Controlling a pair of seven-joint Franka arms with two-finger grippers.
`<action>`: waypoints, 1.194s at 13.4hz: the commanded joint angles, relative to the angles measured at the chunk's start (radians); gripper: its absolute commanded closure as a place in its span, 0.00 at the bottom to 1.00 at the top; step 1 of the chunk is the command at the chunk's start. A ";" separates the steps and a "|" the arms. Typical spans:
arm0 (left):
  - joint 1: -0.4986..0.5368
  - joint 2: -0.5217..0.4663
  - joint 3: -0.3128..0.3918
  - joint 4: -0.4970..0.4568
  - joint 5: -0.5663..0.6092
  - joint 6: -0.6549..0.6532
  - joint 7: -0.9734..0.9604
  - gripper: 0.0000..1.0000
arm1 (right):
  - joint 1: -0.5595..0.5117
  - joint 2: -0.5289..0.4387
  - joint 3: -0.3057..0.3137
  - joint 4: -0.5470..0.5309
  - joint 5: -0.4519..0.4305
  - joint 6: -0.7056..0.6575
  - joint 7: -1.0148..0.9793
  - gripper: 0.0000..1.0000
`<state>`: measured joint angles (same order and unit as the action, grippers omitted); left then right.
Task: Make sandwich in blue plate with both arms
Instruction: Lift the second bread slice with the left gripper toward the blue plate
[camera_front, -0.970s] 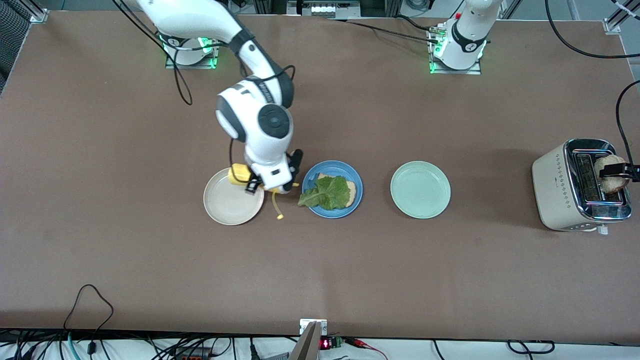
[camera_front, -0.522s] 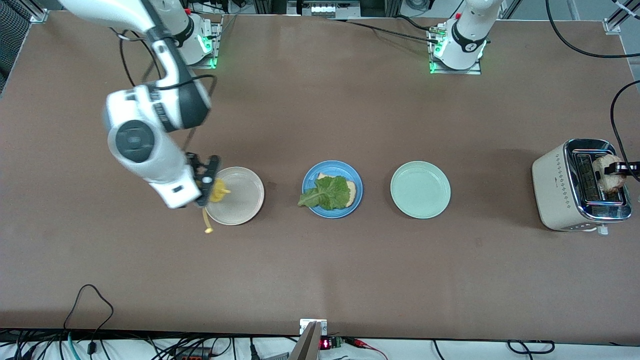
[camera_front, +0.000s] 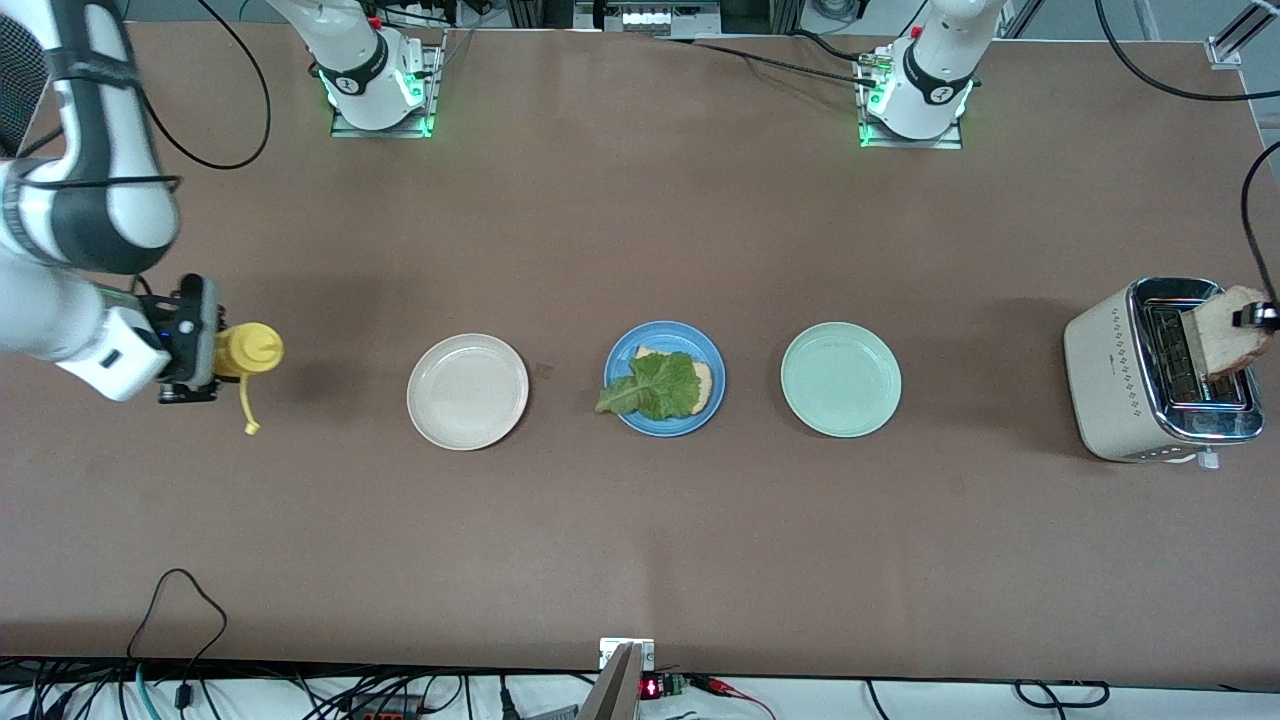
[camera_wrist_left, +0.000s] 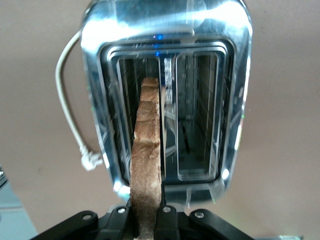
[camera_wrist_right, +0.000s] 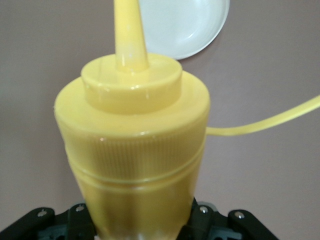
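The blue plate (camera_front: 620, 353) sits mid-table and holds one bread slice (camera_front: 706, 380) with a green lettuce leaf (camera_front: 655, 388) on top. My left gripper (camera_front: 1250, 319) is shut on a second bread slice (camera_front: 1226, 340) and holds it upright above the toaster (camera_front: 1120, 370). In the left wrist view the slice (camera_wrist_left: 147, 145) stands edge-on between the fingers of the left gripper (camera_wrist_left: 148, 220), over a toaster slot (camera_wrist_left: 132, 115). My right gripper (camera_front: 205, 345) is shut on a yellow squeeze bottle (camera_front: 248, 350) over the table toward the right arm's end. The bottle (camera_wrist_right: 135, 150) fills the right wrist view, held in the right gripper (camera_wrist_right: 140, 227).
A cream-white plate (camera_front: 467, 391) lies beside the blue plate toward the right arm's end and also shows in the right wrist view (camera_wrist_right: 185, 25). A pale mint-green plate (camera_front: 840, 379) lies toward the left arm's end. A yellow strap (camera_front: 245, 405) hangs from the bottle. Cables run along the table's edges.
My right arm carried the yellow bottle from beside the blue plate, past the cream plate, toward the right arm's end. My left gripper raised the bread slice higher out of the toaster.
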<state>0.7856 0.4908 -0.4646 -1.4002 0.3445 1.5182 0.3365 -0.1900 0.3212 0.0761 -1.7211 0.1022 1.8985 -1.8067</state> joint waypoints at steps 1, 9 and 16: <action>0.003 -0.047 -0.067 0.055 0.004 -0.110 -0.008 0.99 | -0.135 -0.015 0.027 -0.043 0.106 -0.006 -0.234 1.00; -0.146 0.003 -0.345 0.061 0.002 -0.364 -0.011 0.98 | -0.388 0.258 0.025 -0.023 0.594 -0.156 -0.767 1.00; -0.460 0.144 -0.347 0.063 -0.335 -0.161 -0.404 0.98 | -0.466 0.447 0.025 0.080 0.705 -0.325 -0.823 0.98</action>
<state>0.3864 0.6119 -0.8081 -1.3635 0.0700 1.3071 0.0113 -0.6357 0.7516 0.0796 -1.6753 0.7833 1.6133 -2.6298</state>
